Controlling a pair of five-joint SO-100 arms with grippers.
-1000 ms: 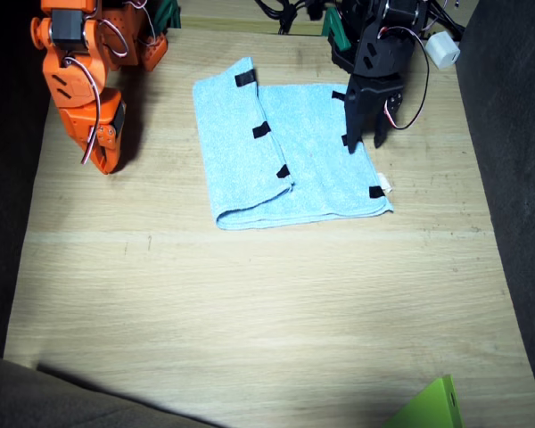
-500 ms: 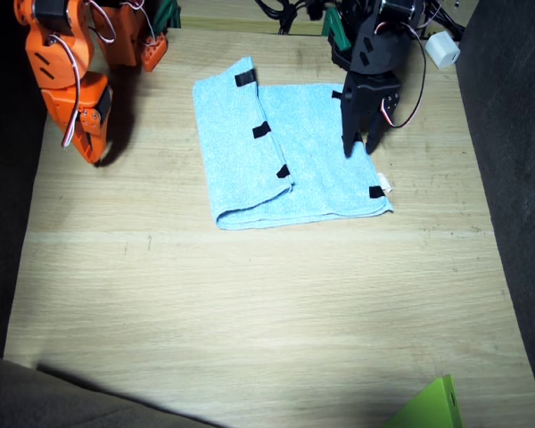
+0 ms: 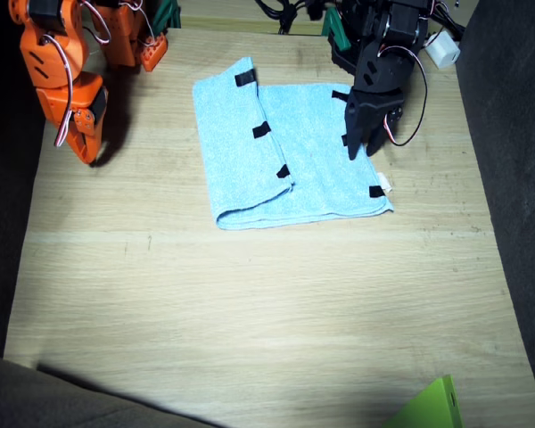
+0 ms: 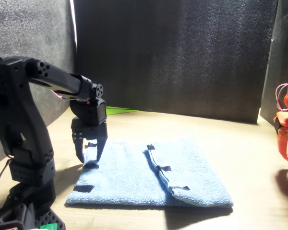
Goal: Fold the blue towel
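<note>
The fluffy blue towel [image 3: 290,152] lies half folded on the wooden surface [image 3: 250,303]. The black left hand [image 4: 90,155] is open at its edge. The orange right hand [image 3: 82,147] points down; I cannot tell its jaws.

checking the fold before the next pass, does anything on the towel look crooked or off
Yes. The folded-over flap on the blue towel lies askew: its edge slants across the lower layer, leaving mismatched corners. The left gripper is open at the towel's edge.

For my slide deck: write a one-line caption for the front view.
Black left arm's gripper stands open at an edge of the partly folded blue towel, while the orange right arm waits aside.
</note>
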